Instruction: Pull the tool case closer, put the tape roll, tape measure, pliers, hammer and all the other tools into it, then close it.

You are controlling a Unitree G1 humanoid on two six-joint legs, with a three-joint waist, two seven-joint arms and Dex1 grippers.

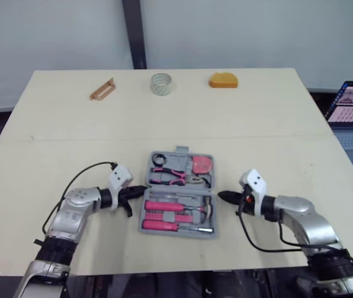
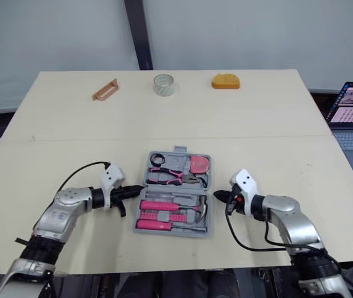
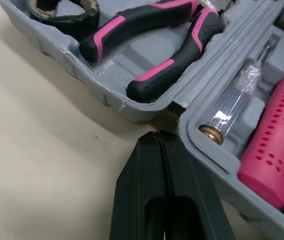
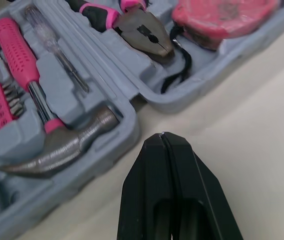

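A pale wooden table (image 1: 257,124) holds an open grey plastic tool case (image 1: 179,152), lying flat near the front edge. The left gripper (image 1: 140,190) sits just beside the case at its 9 o'clock and the right gripper (image 1: 221,195) at its 3 o'clock, each with fingers pressed together and holding nothing. Inside the case lie a pink-handled hammer (image 4: 57,145), pink-and-black pliers (image 1: 170,178) and a pink tape measure (image 1: 201,165). A clear tape roll (image 1: 161,84) stands well apart at the case's 12 o'clock, on the table's far edge.
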